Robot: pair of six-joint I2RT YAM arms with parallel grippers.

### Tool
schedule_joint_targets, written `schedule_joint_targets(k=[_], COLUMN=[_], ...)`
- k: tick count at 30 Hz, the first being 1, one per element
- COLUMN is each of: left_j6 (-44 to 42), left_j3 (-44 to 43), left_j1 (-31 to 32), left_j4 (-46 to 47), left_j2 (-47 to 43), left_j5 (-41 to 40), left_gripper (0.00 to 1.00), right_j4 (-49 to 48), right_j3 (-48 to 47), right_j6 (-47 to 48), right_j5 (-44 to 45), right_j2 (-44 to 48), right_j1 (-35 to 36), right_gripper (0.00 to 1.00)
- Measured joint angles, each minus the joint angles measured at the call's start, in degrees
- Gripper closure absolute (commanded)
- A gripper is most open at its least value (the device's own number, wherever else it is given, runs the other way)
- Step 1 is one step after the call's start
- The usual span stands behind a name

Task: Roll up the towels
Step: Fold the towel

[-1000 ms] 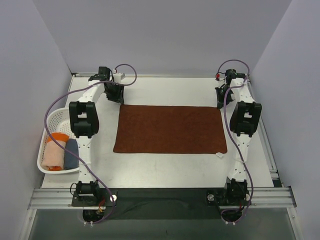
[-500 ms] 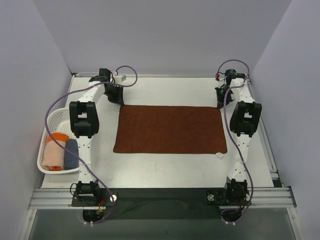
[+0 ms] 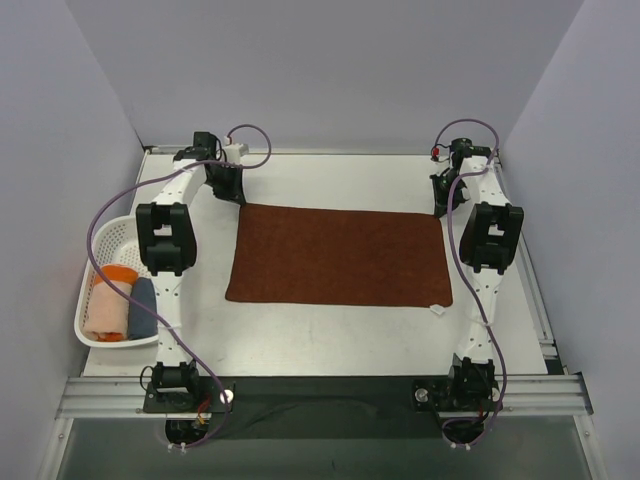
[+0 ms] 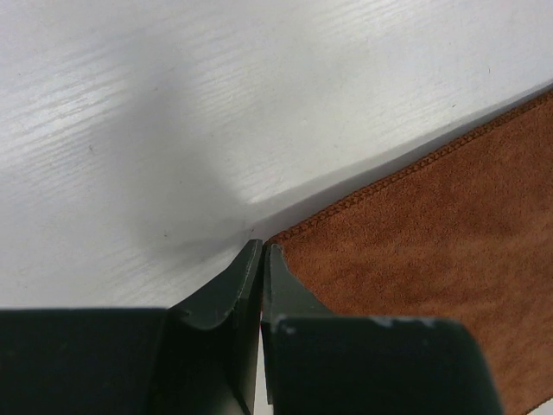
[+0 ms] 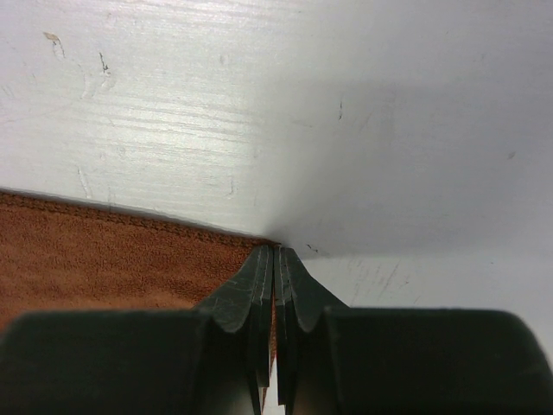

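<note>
Right now the brown towel (image 3: 340,255) lies flat and spread out in the middle of the table (image 3: 330,345), its white tag (image 3: 437,308) at the near right corner. Both arms reach to its far edge. The left gripper (image 4: 262,249) sits at the far left corner with its fingers pressed to a hairline gap; whether any cloth is caught there I cannot tell. The right gripper (image 5: 275,251) is at the far right corner, fingers closed tight, and a sliver of brown shows between them, so it seems to pinch the hem.

Off to the left, the peach towel (image 3: 105,312) and the blue towel (image 3: 145,305) sit in the white basket (image 3: 112,343), apparently rolled already.

I judge this to be the start of the last roll: corners taken, no turn made yet. Next, both corners need lifting together and folding toward the near edge, kept level so the roll starts straight.
</note>
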State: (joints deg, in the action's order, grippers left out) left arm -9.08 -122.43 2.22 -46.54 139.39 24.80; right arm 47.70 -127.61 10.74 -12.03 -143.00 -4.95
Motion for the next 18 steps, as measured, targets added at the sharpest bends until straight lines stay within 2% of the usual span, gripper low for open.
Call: schedule_joint_targets(k=[6,18], left_j6=[-1.2,-6.8], left_j3=[0.4,8.0], left_j1=[-0.5,-2.8], left_j4=[-1.5,-4.7], left_j2=[-0.9,-11.6], left_j5=[1.2,5.1], left_gripper=[1.0,1.0], right_j4=[0.2,1.4], right_j3=[0.8,8.2], right_j6=[0.3,2.4], right_j5=[0.0,-1.6], right_j2=[1.4,14.2], right_j1=[0.0,0.0], right_gripper=[1.0,1.0])
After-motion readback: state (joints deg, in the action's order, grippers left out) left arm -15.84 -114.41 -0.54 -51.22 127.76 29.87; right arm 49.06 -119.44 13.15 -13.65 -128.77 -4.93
